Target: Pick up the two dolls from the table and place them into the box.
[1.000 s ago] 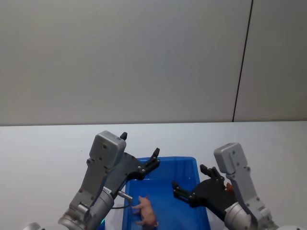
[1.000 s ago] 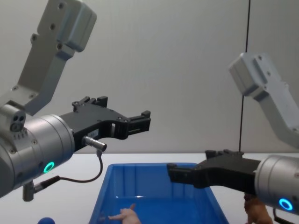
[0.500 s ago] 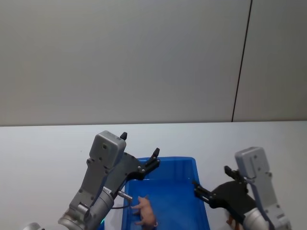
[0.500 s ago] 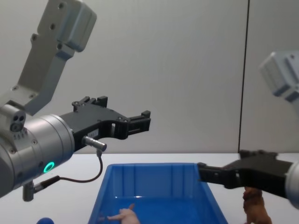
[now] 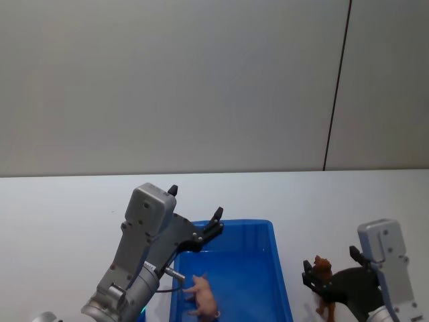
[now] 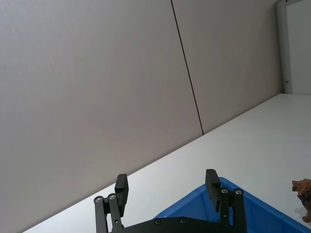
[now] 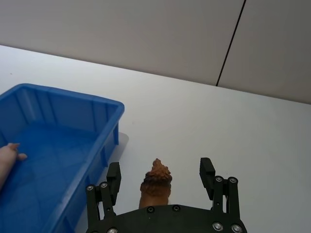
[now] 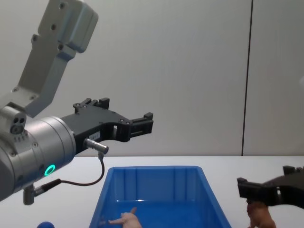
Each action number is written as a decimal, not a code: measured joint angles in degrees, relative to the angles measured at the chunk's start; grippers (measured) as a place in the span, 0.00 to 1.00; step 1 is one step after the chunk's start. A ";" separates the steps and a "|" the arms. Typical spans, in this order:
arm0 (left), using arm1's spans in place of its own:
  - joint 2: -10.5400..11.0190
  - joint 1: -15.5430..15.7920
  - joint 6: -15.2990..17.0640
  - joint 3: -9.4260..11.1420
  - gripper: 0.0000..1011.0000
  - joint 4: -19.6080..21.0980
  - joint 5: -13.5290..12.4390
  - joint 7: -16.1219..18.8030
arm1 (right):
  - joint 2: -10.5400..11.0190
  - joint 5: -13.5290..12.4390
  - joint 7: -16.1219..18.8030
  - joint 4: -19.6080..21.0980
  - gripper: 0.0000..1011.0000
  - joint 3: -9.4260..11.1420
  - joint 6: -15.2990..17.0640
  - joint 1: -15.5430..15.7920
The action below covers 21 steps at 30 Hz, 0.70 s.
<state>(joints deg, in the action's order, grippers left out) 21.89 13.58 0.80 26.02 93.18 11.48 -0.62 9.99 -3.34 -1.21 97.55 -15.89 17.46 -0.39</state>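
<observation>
A plain grey wall point(image 5: 167, 80) with one thin dark line point(image 5: 337, 87) running down it stands behind a white table point(image 5: 67, 215). Far over on the left, a little blue ball point(image 8: 46, 224) sits on the table. It is not part of the job.

Next comes the left gripper point(image 5: 196, 203). It hangs in the air over the far left corner of the box point(image 5: 265, 235). Its two fingers are spread wide and there is nothing in them.

The box is big and blue and sits in the middle of the table. The pink doll point(image 5: 204, 295) lies on the box floor, nearer the left wall. So one doll is already in.

Just to the right of the box, the brown doll point(image 7: 155, 187) stands up on the table. It is close to the box but not touching it. The right gripper point(image 5: 330, 263) is low down around it. Its fingers are wide apart, one on each side of the doll, and they do not seem to touch it.

I think the step now is grabbing the brown doll. The next move would be to squeeze the fingers together gently on its body. The doll is small and stands on thin legs, so a bump could tip it over. After that the arm would need to lift it up over the box wall, move it left and let it drop in beside the pink one.
</observation>
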 joint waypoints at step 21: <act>0.00 0.00 0.00 0.00 0.99 0.00 0.00 0.00 | -1.37 -0.27 0.32 -5.71 0.98 -0.01 1.40 -0.81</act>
<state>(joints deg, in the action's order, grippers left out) 21.89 13.59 0.80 26.02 93.17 11.48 -0.62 8.62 -3.62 -0.89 91.84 -15.90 18.86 -1.19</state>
